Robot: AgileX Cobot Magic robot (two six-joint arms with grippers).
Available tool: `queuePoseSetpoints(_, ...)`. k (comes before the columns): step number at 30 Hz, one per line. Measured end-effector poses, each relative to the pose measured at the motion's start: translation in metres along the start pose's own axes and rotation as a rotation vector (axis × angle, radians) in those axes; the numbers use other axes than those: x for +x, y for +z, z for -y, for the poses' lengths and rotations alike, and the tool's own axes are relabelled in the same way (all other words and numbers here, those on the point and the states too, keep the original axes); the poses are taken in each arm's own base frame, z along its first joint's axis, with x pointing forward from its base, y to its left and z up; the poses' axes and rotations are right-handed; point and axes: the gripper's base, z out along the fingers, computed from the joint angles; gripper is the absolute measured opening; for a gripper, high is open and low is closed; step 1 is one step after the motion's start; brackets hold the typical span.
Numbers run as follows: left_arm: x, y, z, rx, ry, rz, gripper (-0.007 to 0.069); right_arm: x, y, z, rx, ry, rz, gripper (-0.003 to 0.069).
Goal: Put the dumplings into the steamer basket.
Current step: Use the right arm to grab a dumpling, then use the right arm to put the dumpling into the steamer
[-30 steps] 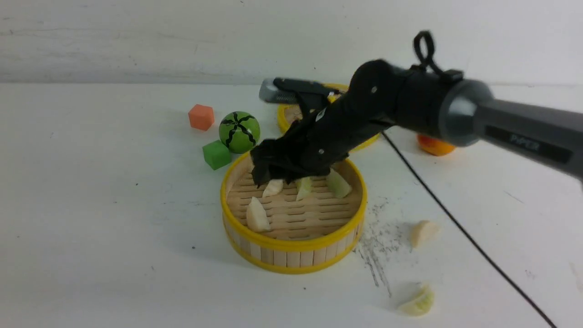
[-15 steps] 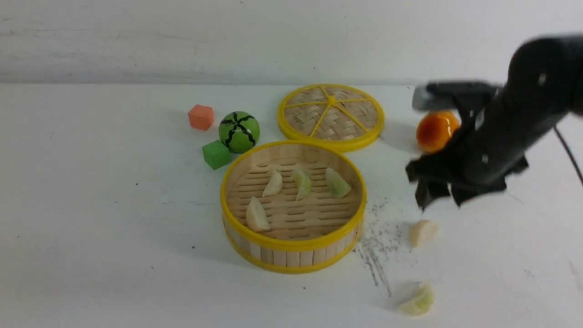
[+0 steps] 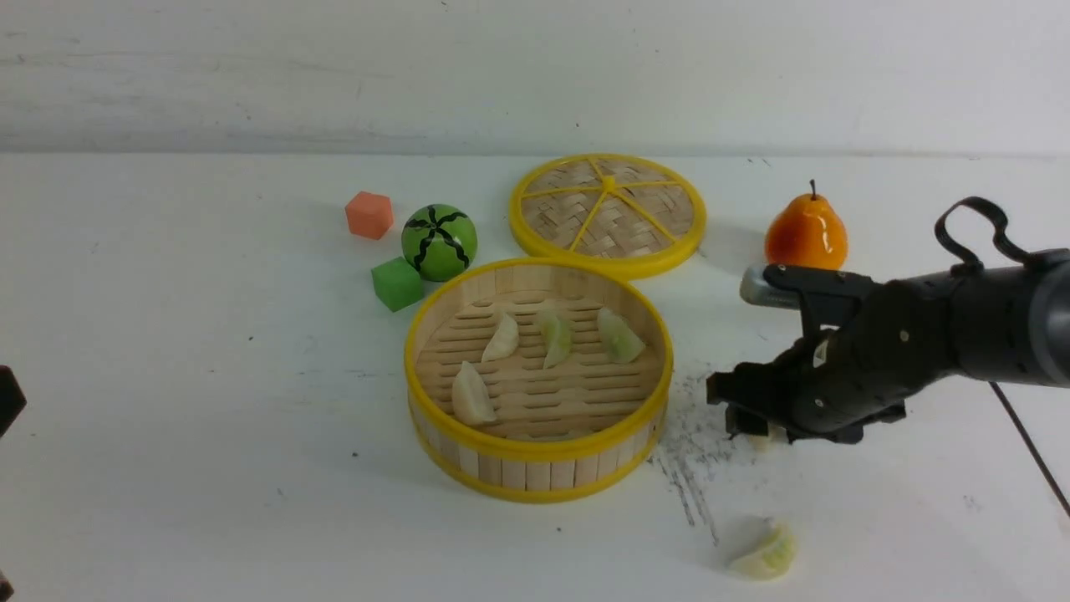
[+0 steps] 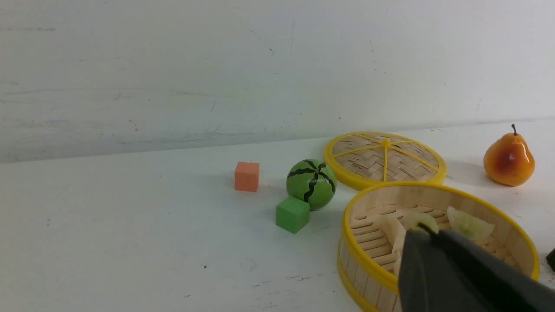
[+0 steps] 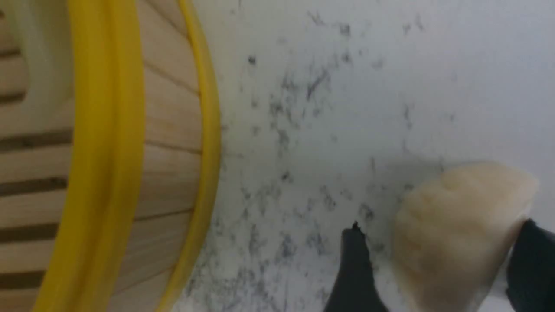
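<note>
Right gripper (image 3: 756, 428) down at the table surface, just right of the basket. In the right wrist view its jaws stand apart, straddling one cream-white crescent dumpling with a pleated edge (image 5: 459, 234). One black fingertip (image 5: 355, 264) sits a sliver clear of the dumpling; the other looks to be against its far end. Not clamped. The dumpling lies flat on the white table (image 3: 209, 376), over a patch of dark scuff marks (image 3: 694, 451).

Large round steamer basket with wooden-slat wall and yellow rims (image 3: 535, 451) holds four dumplings on its slatted floor:
- two cream-white, one near the middle (image 3: 501, 337), one nearer the front-left (image 3: 471, 393);
- two pale green (image 3: 554, 337) (image 3: 620, 336) along the back.

A third pale green dumpling (image 3: 765, 553) lies alone on the table, nearer the camera than the gripper, well apart from the basket.

Behind the basket: flat woven lid with yellow rim and spokes (image 3: 608, 213), its rim just beside the basket's. Glossy orange pear (image 3: 806, 234) behind the right arm. To the basket's back-left: green cube (image 3: 398, 283), touching or nearly touching a green ball striped like a watermelon (image 3: 439, 242), then an orange cube (image 3: 369, 215).

Left gripper (image 4: 451, 268) shows only as a dark wedge at the picture's edge; jaw state cannot be told.
</note>
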Motion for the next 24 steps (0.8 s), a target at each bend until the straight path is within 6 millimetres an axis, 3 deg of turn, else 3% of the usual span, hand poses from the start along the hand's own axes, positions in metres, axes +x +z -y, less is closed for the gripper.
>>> queuePoseSetpoints(4, 0.002, 0.0, -0.003, -0.029, -0.011, -0.02, 0.0017, -0.002, 0.004, 0.001, 0.005, -0.039, 0.027, 0.0393)
queuePoseSetpoints(8, 0.005, 0.0, -0.007, -0.077, -0.056, -0.05, 0.0019, -0.002, 0.005, 0.002, 0.019, -0.08, 0.024, 0.0244)
queuePoseSetpoints(16, 0.009, -0.001, -0.011, -0.134, -0.159, -0.091, 0.0019, -0.002, -0.006, 0.003, 0.045, -0.126, 0.006, 0.0232)
queuePoseSetpoints(19, 0.018, -0.003, -0.017, -0.214, -0.296, -0.17, 0.002, -0.008, -0.035, 0.0, 0.042, -0.128, 0.025, 0.0232)
queuePoseSetpoints(21, 0.025, -0.003, -0.018, -0.237, -0.32, -0.2, 0.002, -0.015, -0.067, -0.007, 0.011, -0.123, 0.085, 0.0232)
queuePoseSetpoints(22, 0.03, -0.003, -0.018, -0.237, -0.321, -0.213, 0.002, -0.018, -0.095, -0.016, -0.033, -0.118, 0.144, 0.0232)
queuePoseSetpoints(24, 0.036, -0.001, -0.016, -0.216, -0.315, -0.218, 0.002, -0.015, -0.117, -0.03, -0.084, -0.136, 0.185, 0.0232)
